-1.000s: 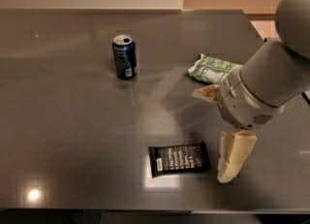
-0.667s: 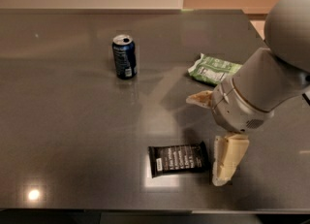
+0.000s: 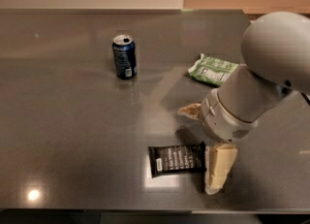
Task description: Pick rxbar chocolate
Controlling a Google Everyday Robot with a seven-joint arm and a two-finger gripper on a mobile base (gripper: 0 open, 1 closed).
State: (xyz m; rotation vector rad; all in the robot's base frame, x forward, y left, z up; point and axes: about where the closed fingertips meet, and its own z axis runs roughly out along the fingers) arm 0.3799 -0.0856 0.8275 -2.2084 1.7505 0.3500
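Observation:
The rxbar chocolate (image 3: 175, 159), a flat black wrapper with white text, lies on the dark table near its front edge. My gripper (image 3: 197, 149) is open and low over the bar's right end. One cream finger (image 3: 219, 168) rests against the bar's right edge. The other finger (image 3: 190, 111) points left behind the bar, apart from it. The big white arm body (image 3: 252, 92) hangs over the right side of the table.
A dark blue soda can (image 3: 124, 56) stands upright at the back left of centre. A green-and-white snack bag (image 3: 211, 69) lies at the back right, partly under the arm. The table's front edge (image 3: 97, 210) runs just below the bar.
The gripper has moved left and slightly down towards the bar; its near finger now sits against the bar's right end. The bar, can and bag have not moved.

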